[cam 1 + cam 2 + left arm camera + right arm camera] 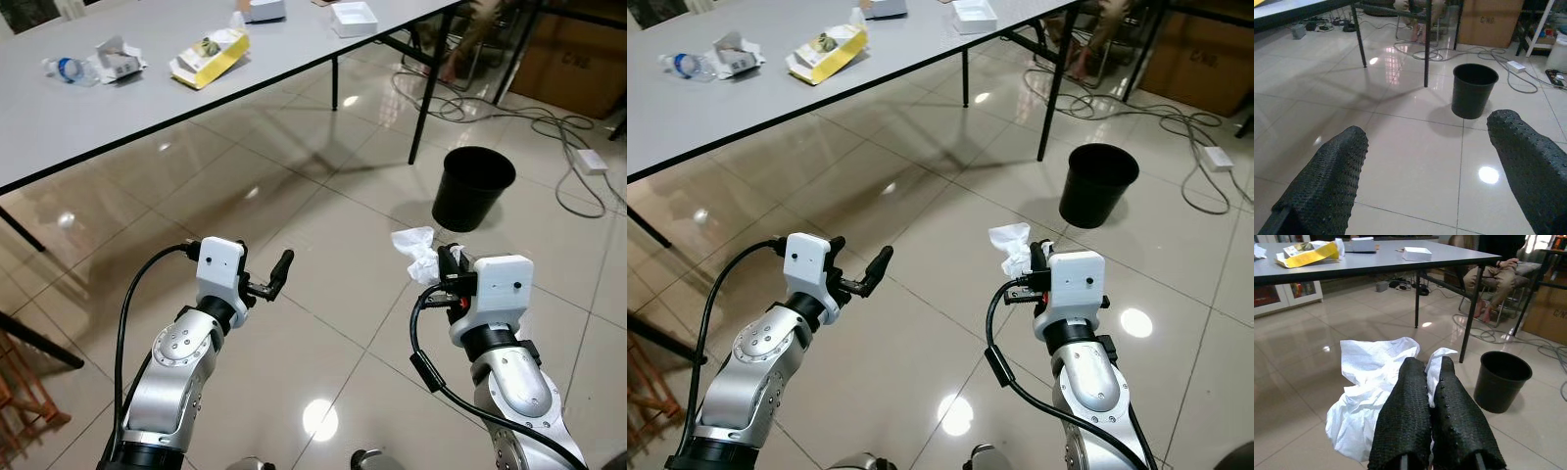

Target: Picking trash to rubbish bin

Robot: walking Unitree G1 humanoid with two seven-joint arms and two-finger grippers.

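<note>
The grey table (59,117) stands far ahead of both grippers, to the left, with a yellow box (210,56) and other trash on it. The black rubbish bin (473,187) stands on the floor beyond the right gripper (443,266), which is clamped on a crumpled white tissue (1371,396). The left gripper (277,279) has its fingers apart and holds nothing.

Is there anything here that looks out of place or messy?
Yes. Litter lies on the grey table: a crushed bottle, a torn white carton and an opened yellow box. Loose cables sprawl over the floor behind the black bin. The right gripper is shut on a crumpled tissue.
</note>
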